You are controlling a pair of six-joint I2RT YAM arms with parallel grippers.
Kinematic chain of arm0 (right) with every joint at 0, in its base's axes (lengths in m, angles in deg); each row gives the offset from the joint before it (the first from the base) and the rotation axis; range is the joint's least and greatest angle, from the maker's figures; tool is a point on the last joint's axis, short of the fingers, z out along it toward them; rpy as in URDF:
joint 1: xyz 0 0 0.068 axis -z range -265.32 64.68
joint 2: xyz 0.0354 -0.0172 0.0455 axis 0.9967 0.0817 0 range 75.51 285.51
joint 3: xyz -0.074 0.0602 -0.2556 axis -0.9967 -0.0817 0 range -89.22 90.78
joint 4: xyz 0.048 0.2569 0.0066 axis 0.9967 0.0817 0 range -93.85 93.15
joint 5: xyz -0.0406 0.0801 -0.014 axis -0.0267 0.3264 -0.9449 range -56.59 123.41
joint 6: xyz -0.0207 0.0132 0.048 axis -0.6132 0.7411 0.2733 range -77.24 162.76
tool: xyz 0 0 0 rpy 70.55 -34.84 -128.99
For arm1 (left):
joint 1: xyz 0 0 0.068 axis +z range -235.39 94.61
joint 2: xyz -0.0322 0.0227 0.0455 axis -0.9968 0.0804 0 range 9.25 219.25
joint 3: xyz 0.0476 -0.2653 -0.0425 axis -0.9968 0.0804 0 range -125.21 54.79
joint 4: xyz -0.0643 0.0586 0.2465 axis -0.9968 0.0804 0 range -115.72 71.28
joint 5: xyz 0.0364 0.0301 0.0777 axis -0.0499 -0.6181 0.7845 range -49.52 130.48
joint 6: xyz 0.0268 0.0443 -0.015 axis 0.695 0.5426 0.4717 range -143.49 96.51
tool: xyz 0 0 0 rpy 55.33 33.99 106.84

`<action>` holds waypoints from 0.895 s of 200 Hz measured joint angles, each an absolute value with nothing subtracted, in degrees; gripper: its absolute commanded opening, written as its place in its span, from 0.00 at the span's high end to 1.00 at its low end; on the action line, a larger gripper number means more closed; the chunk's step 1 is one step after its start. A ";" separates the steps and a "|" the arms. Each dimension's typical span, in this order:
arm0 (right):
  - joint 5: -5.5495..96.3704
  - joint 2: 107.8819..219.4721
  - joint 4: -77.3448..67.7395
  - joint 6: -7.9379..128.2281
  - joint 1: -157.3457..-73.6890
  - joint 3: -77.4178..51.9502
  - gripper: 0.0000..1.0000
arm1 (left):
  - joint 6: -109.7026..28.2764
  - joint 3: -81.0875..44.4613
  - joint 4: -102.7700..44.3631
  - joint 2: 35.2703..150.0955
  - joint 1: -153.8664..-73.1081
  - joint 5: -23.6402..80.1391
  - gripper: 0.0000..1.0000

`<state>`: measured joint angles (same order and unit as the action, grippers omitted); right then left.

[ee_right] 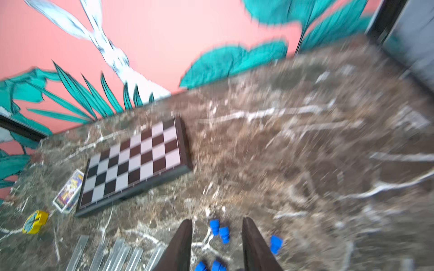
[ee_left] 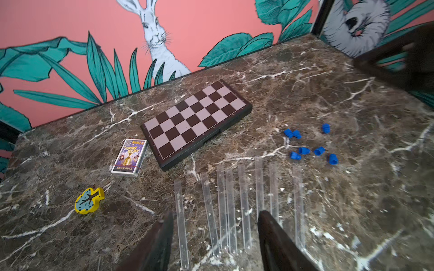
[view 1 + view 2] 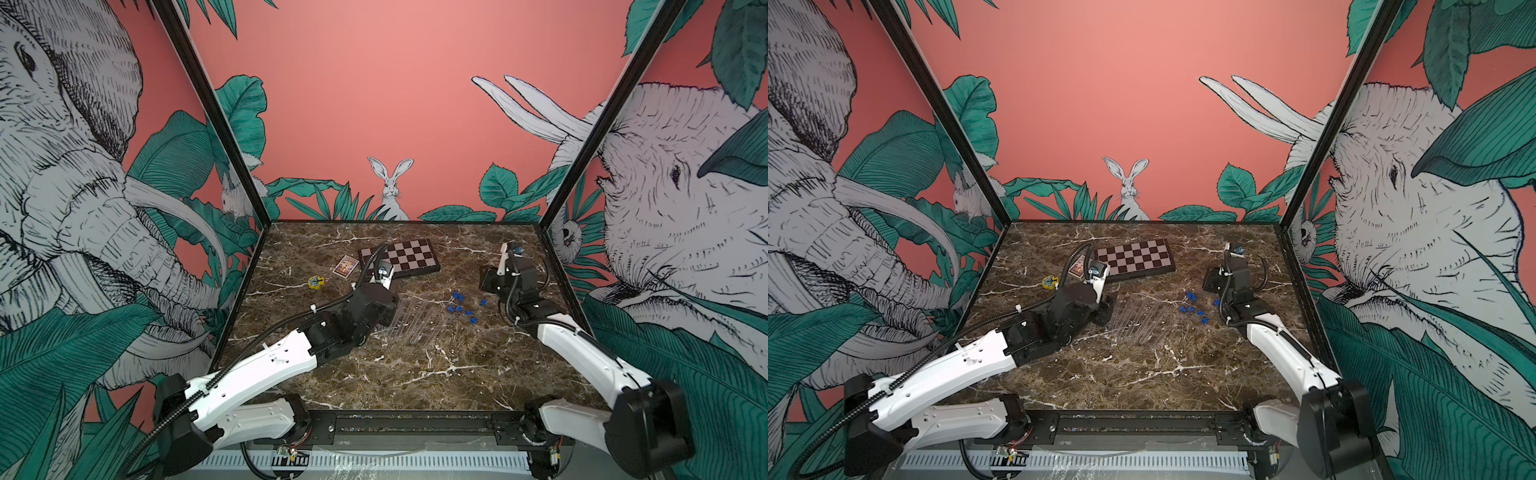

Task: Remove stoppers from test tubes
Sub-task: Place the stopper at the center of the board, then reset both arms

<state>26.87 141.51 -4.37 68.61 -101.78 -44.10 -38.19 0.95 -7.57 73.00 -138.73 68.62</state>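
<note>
Right wrist view blurred; tubes point(image 3: 415, 322) faint in both top views. Left gripper point(image 2: 215, 213) spread, empty, above the tube ends nearest it. Right gripper point(image 1: 217, 221) parted; blue stoppers point(image 1: 223, 232) apparently loose on desk point(image 1: 305, 164) beneath, beside tubes.

You have bare marble table point(image 3: 415, 374) along the near edge and in the far right corner. Mid-table, the test tubes point(image 2: 244, 206) and scattered stoppers point(image 2: 305, 150) block you; chessboard point(image 2: 196, 123), card box point(image 2: 129, 157) and yellow clock toy point(image 2: 89, 200) crowd the back left.
</note>
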 measured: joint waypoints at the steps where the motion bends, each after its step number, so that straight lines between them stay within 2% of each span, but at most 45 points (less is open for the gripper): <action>1: 26.73 141.31 -4.28 68.43 -101.74 -44.06 0.63 | -38.15 1.23 -7.83 73.07 -138.14 68.38 0.40; 23: 21.66 135.85 -3.40 63.51 -98.86 -45.54 0.60 | -37.97 6.19 -12.77 74.68 -125.70 64.07 0.41; 45: 15.61 129.31 -10.29 58.75 -95.77 -56.97 0.53 | -38.56 11.96 -18.89 76.54 -113.97 61.63 0.41; 73: 8.48 124.77 -18.51 53.63 -94.48 -72.56 0.44 | -38.04 18.50 -25.67 77.04 -108.98 63.18 0.39; 115: 2.04 133.64 -30.90 49.90 -93.15 -75.14 0.39 | -35.83 28.79 -37.84 74.99 -107.30 68.12 0.37; 179: 3.92 157.55 -53.28 47.27 -91.36 -74.57 0.38 | -28.27 32.53 -51.28 72.69 -103.30 72.25 0.33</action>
<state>3.92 157.55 -53.28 47.27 -91.36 -74.57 -28.27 32.53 -51.28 72.69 -103.30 72.25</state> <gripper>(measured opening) 0.624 0.670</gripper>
